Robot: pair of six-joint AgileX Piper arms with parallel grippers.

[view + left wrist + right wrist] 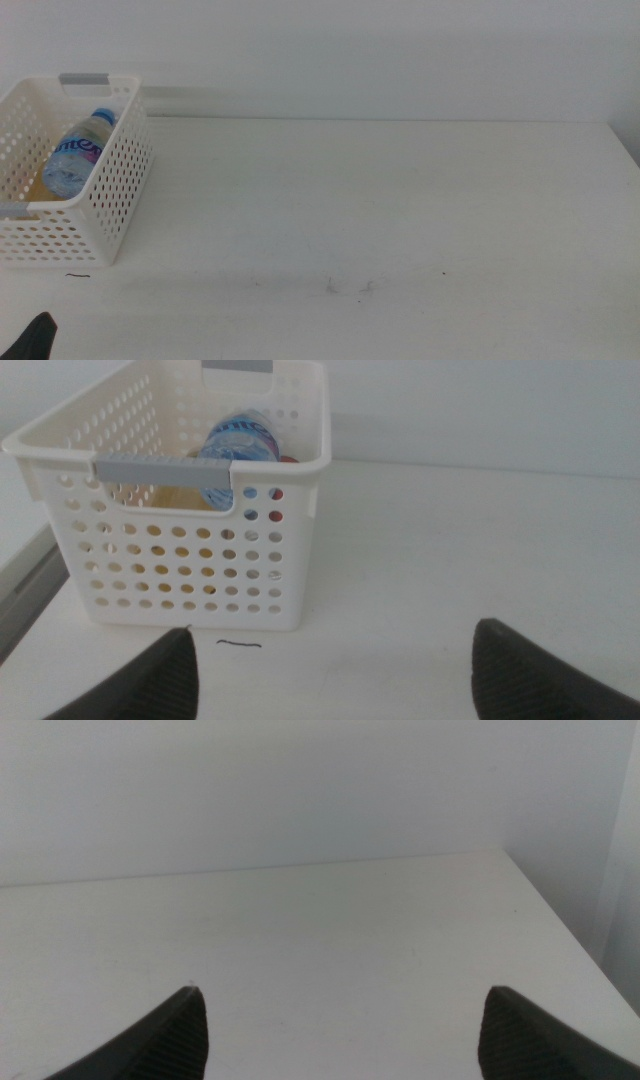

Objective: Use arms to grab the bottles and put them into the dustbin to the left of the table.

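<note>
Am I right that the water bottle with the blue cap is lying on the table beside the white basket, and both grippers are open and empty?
Not quite. The water bottle lies inside the white basket, as the middle view shows. The left gripper and right gripper are indeed open and empty.

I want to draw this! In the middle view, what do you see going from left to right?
Left end effector tip at the bottom corner → white basket with the blue-capped bottle inside → bare table with faint scuff marks.
</note>
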